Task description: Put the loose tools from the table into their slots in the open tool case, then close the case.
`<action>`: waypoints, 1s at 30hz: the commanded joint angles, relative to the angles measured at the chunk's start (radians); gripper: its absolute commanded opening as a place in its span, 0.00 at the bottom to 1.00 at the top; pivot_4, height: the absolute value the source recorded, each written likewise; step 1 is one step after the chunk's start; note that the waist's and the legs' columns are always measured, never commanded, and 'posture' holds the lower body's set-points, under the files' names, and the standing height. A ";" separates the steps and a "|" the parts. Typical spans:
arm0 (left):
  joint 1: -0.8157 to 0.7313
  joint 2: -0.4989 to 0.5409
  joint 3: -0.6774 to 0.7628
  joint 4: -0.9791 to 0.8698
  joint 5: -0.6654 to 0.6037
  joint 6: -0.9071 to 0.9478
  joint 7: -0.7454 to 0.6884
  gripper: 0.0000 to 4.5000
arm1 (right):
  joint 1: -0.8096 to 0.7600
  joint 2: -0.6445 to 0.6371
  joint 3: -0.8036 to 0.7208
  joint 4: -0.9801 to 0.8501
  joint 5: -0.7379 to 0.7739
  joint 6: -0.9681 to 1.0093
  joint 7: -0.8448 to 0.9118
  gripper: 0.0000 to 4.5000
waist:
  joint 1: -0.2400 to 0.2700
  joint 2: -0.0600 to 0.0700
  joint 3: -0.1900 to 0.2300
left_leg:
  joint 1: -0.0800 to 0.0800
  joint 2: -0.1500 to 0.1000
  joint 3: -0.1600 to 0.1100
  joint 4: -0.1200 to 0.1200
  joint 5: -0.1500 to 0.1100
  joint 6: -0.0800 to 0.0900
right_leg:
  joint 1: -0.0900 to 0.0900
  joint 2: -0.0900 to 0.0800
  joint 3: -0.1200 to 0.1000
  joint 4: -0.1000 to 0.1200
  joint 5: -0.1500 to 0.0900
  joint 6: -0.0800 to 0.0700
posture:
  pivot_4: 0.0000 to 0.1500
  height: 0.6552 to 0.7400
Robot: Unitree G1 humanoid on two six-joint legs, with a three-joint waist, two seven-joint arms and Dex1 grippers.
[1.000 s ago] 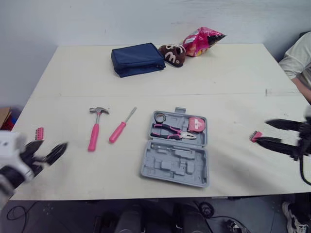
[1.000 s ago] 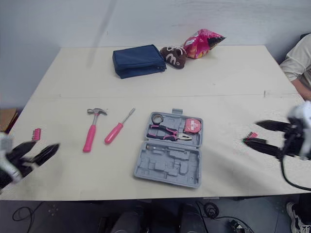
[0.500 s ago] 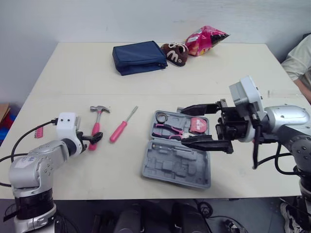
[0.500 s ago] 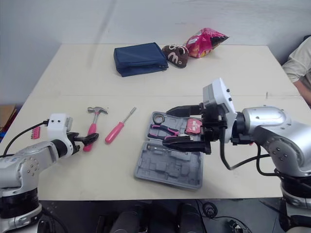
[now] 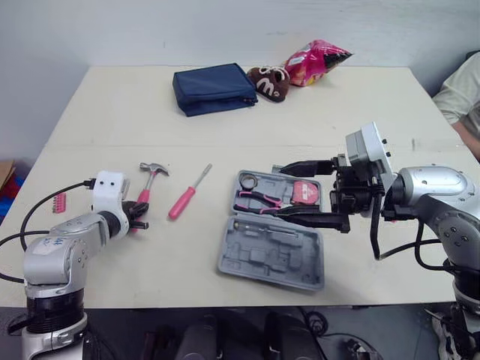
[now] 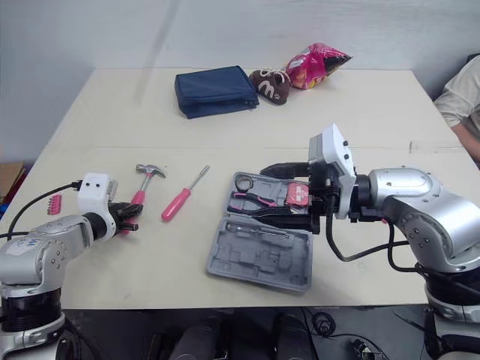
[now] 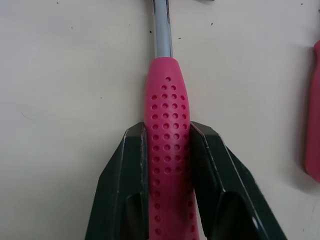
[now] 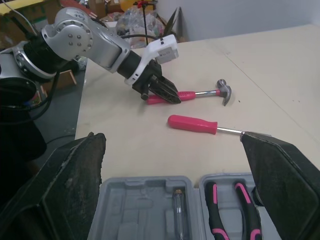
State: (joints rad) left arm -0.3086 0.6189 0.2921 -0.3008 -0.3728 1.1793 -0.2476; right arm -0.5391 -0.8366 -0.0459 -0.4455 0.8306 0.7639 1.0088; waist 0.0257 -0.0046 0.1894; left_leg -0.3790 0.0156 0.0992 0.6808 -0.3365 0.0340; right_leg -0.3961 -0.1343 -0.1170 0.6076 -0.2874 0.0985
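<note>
A pink-handled hammer lies on the table left of the case. My left gripper is shut on its dotted pink handle, one black finger on each side. A pink-handled screwdriver lies just right of the hammer. The grey tool case lies open in the middle. Its far half holds pliers and a tape measure. My right gripper hovers open over that far half, its fingers pointing towards the hammer.
A small pink bit holder lies near the table's left edge. At the back sit a blue pouch, a brown plush and a pink snack bag. A person's sleeve shows at the right edge.
Both arms swung in from the table's sides. The left gripper reached the hammer handle and closed on it. The right gripper stayed open and moved well left to reach over the case.
</note>
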 commanded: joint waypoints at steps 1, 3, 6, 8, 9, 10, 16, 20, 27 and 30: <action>-0.088 0.136 -0.038 -0.060 -0.024 -0.163 -0.190 0.12 | 0.099 -0.075 -0.056 -0.029 -0.031 -0.020 0.042 1.00 | 0.001 -0.001 0.001 | -0.003 0.000 -0.001 0.000 0.000 0.000 | -0.002 0.000 -0.001 0.000 0.000 0.000 | 1.00 0.93; -0.139 0.190 -0.086 -0.059 -0.041 -0.239 -0.299 0.12 | 0.188 -0.119 -0.086 -0.045 -0.045 -0.027 0.061 1.00 | 0.008 -0.003 0.001 | -0.011 -0.001 -0.003 0.002 0.001 0.001 | -0.008 -0.001 -0.003 0.001 0.000 0.000 | 1.00 0.93; -0.191 0.224 -0.187 -0.107 -0.106 -0.348 -0.516 0.12 | 0.323 -0.168 -0.137 -0.068 -0.074 -0.046 0.079 1.00 | 0.009 -0.002 0.001 | -0.013 -0.002 0.000 0.002 0.002 0.003 | -0.011 -0.001 -0.002 0.000 0.000 0.000 | 1.00 0.93; -0.217 0.251 -0.282 -0.129 -0.110 -0.402 -0.641 0.12 | 0.396 -0.187 -0.173 -0.082 -0.088 -0.052 0.077 1.00 | 0.005 -0.002 0.001 | -0.013 -0.002 0.003 0.001 0.001 0.004 | -0.011 0.001 -0.004 -0.001 0.001 0.000 | 1.00 0.93; -0.246 0.252 -0.331 -0.125 -0.117 -0.403 -0.690 0.12 | 0.435 -0.197 -0.193 -0.094 -0.095 -0.053 0.076 1.00 | 0.004 -0.002 0.001 | -0.012 -0.003 0.005 0.001 0.001 0.004 | -0.011 0.003 -0.007 -0.001 0.000 0.001 | 1.00 0.93; -0.287 0.243 -0.389 -0.117 -0.114 -0.409 -0.735 0.12 | 0.490 -0.207 -0.221 -0.115 -0.101 -0.050 0.080 1.00 | 0.003 -0.002 0.001 | -0.012 -0.003 0.007 0.001 0.001 0.004 | -0.011 0.004 -0.011 -0.001 0.001 0.001 | 1.00 0.93; -0.466 0.169 -0.634 -0.011 -0.041 -0.429 -0.880 0.12 | 0.718 -0.209 -0.356 -0.210 -0.110 -0.028 0.053 1.00 | 0.001 -0.005 0.003 | -0.009 -0.003 0.008 0.002 0.006 0.006 | -0.011 0.006 -0.009 0.001 0.002 0.003 | 1.00 0.93; -0.519 0.094 -0.768 0.067 0.043 -0.423 -0.886 0.12 | 0.811 -0.181 -0.452 -0.269 -0.071 0.007 0.031 1.00 | 0.002 -0.005 0.003 | -0.007 -0.003 0.009 0.002 0.007 0.006 | -0.011 0.005 -0.002 0.004 0.002 0.003 | 1.00 0.93; -0.539 -0.024 -0.875 0.198 0.203 -0.540 -0.859 0.12 | 0.882 -0.151 -0.529 -0.326 -0.036 0.036 -0.007 1.00 | 0.004 -0.006 0.004 | -0.010 -0.004 0.008 0.004 0.007 0.009 | -0.011 0.005 0.000 0.006 0.003 0.004 | 1.00 0.93; -0.538 -0.031 -0.915 0.201 0.249 -0.577 -0.897 0.12 | 0.883 -0.136 -0.528 -0.330 -0.031 0.034 -0.033 1.00 | 0.004 -0.006 0.004 | -0.009 -0.004 0.008 0.004 0.007 0.009 | -0.011 0.004 0.002 0.004 0.003 0.004 | 1.00 0.93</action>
State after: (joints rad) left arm -0.8339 0.5916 -0.6033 -0.0966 -0.1481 0.6272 -1.1200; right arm 0.3415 -0.9801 -0.5534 -0.7475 0.7789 0.7969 0.9899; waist 0.0292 -0.0106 0.1930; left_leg -0.3878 0.0116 0.1069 0.6846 -0.3296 0.0428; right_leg -0.4073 -0.1307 -0.1151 0.6114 -0.2848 0.1026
